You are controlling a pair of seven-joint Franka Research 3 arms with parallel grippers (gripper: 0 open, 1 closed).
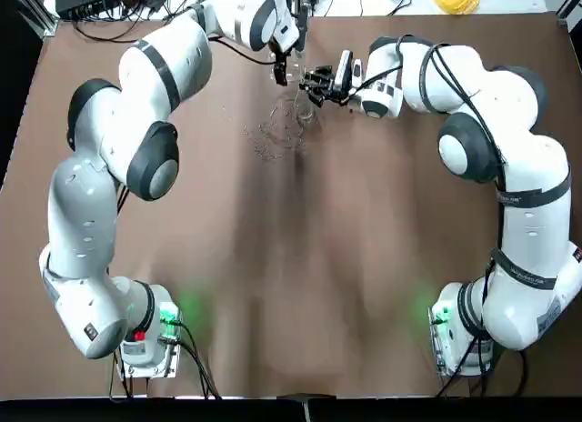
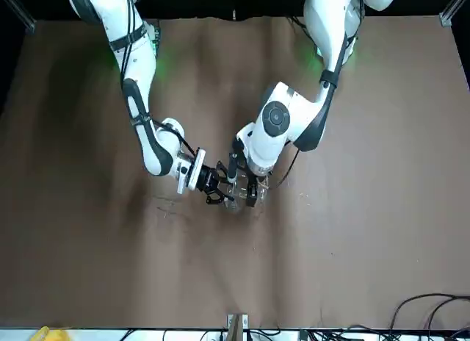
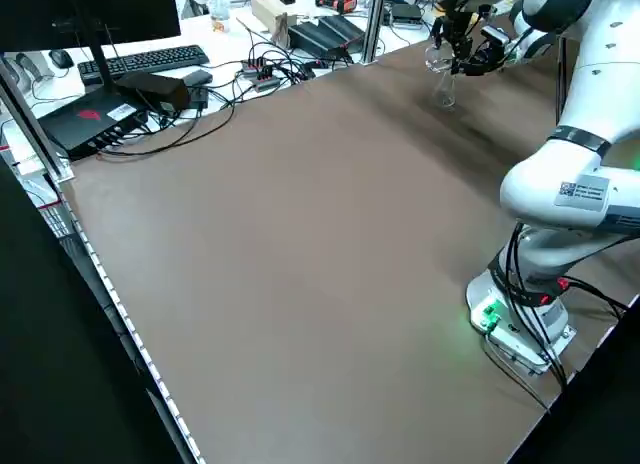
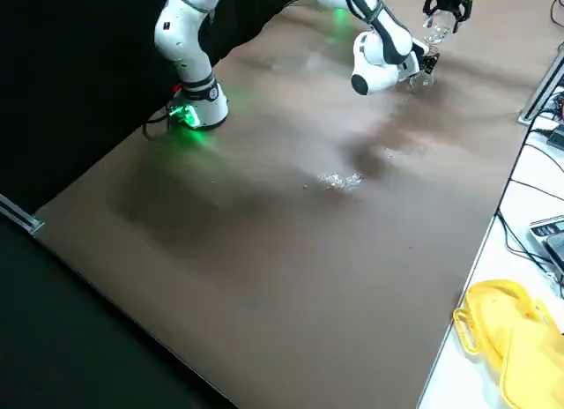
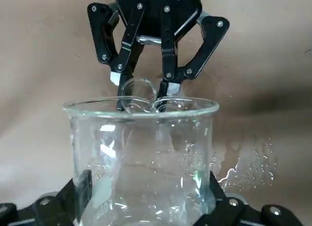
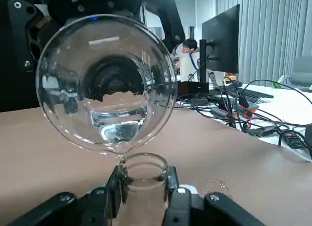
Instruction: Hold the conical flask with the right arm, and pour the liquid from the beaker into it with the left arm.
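At the far middle of the table, my right gripper [image 6: 144,187] is shut on the narrow neck of the conical flask [image 6: 144,171], which stands upright. The left gripper [image 5: 146,206] is shut on the clear beaker [image 5: 141,153] and holds it tilted just above the flask's mouth. In the right wrist view the beaker [image 6: 107,84] faces me mouth-on, with liquid pooled at its lower lip right over the flask opening. From overhead, the left gripper [image 1: 284,58] and the right gripper [image 1: 318,84] meet above the flask [image 1: 302,109].
Spilled droplets [image 1: 271,138] glisten on the brown table [image 1: 300,258] beside the flask. Cables, a keyboard [image 3: 140,59] and a monitor line the far edge. A yellow object [image 4: 507,338] lies off the table corner.
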